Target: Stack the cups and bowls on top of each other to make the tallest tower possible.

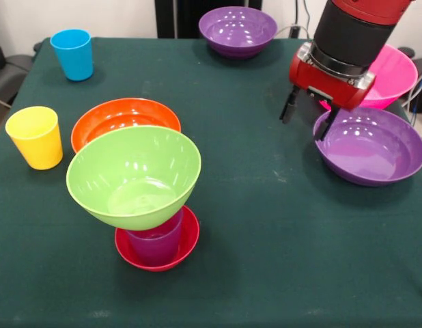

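Tool [308,116] open, empty, fingers straddling rim of purple bowl [371,147]; pink bowl [395,75] just behind; tower [146,198] of red bowl, purple cup, green bowl well apart across the table [265,225].

We see 1 arm [358,27] coming down from the upper right, black at the wrist, ending in a red block. Its gripper [305,121] points down, the 2 thin black fingers [287,108] spread apart with nothing held between them.
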Tool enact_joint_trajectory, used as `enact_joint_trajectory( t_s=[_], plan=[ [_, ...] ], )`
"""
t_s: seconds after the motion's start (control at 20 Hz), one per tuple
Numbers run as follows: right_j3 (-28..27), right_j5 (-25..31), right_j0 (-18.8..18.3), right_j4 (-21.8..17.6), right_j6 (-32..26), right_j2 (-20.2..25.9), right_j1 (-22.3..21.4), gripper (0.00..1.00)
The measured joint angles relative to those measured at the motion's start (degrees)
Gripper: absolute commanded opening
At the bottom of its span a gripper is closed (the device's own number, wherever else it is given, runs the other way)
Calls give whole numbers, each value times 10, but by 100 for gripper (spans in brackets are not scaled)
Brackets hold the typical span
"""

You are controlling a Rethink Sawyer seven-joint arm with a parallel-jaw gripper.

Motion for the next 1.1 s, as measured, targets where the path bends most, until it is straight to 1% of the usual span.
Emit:
enact_joint_trajectory(
  t_s=[0.1, 0.35, 0.65, 0.75, 1.1],
  plan=[
    [17, 0, 8, 2, 0, -3, -5, 100],
    [36, 0, 26, 8, 0, -7, -16, 100],
    [42, 0, 45, 22, 3, -12, -26, 100],
    [43, 0, 55, 33, 4, -12, -33, 100],
    [43, 0, 61, 49, 4, -12, -44, 100]
  ],
)
